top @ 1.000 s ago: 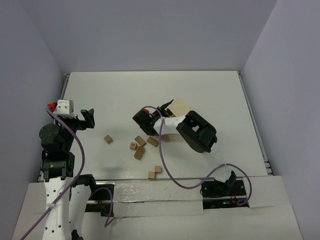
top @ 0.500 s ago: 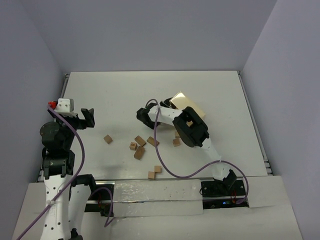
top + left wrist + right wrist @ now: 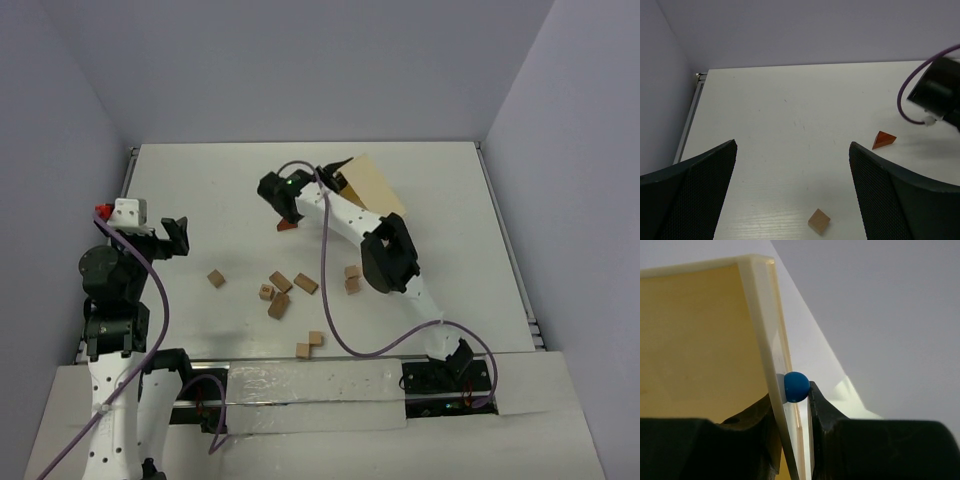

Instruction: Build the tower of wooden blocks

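Several small tan wood blocks lie loose on the table, among them a cube (image 3: pixel 216 278), a cluster (image 3: pixel 281 292), a pair (image 3: pixel 352 278) and two near the front edge (image 3: pixel 309 344). A reddish-brown wedge (image 3: pixel 287 226) lies further back and also shows in the left wrist view (image 3: pixel 883 139). My right gripper (image 3: pixel 335 172) is shut on the wall of the pale wooden tray (image 3: pixel 368 186), which it holds tilted; the wrist view shows its jaws (image 3: pixel 790 395) clamping the tray wall (image 3: pixel 757 315) beside a blue knob (image 3: pixel 796 386). My left gripper (image 3: pixel 175 237) is open and empty above a tan cube (image 3: pixel 818 221).
The right arm (image 3: pixel 385 255) stretches over the middle of the table, its purple cable (image 3: pixel 325 300) looping over the blocks. Grey walls enclose the table on the left, far and right sides. A metal rail (image 3: pixel 690 117) runs along the left edge.
My right arm has swung toward the far side, lifting and tilting the tray. The reddish-brown wedge has appeared on the table. The left arm has not moved.
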Motion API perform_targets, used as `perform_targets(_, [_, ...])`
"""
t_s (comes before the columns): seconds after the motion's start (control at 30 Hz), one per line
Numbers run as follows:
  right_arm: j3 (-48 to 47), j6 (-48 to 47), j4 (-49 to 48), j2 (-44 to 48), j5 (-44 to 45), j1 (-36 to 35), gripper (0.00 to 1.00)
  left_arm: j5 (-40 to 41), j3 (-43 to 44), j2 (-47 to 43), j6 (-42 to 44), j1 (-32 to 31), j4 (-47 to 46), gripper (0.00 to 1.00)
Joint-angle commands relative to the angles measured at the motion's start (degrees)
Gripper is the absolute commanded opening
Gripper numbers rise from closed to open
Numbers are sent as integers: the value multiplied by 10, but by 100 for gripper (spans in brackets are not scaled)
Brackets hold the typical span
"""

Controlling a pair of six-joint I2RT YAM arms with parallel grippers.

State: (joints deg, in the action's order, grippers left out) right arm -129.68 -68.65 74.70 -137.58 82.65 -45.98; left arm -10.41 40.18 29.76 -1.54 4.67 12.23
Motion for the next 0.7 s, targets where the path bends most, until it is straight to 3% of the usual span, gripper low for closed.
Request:
perform_targets(0.0, [-39,-56,5,152,-78,0,0,-17,2,1,-6,4,-22,99])
perform_targets(0.1, [67,-15,-66,283,-223,22,0,-27,4,16,-7,4,-23,99])
perform_targets(0.23, [105,77,-63,369,-390,73,0,-33,6,21,-7,4,-21,99])
perform_targets(0.37, [201,152,-123,497,-597,178,0,-41,3,21,-3,5,-20,99])
perform_targets(0.43, [313,130,-172,564,-691,236,0,-47,-2,20,-5,5,-25,99])
perform_targets(0.5, [353,112,-206,623,-776,293,0,-53,-1,22,-4,4,-24,99])
perform_targets(0.57, [458,44,-219,674,-851,353,0,-71,1,24,1,5,-20,99])
perform_targets(0.67, [542,-39,-218,720,-943,443,0,-81,-3,19,7,5,-22,99])
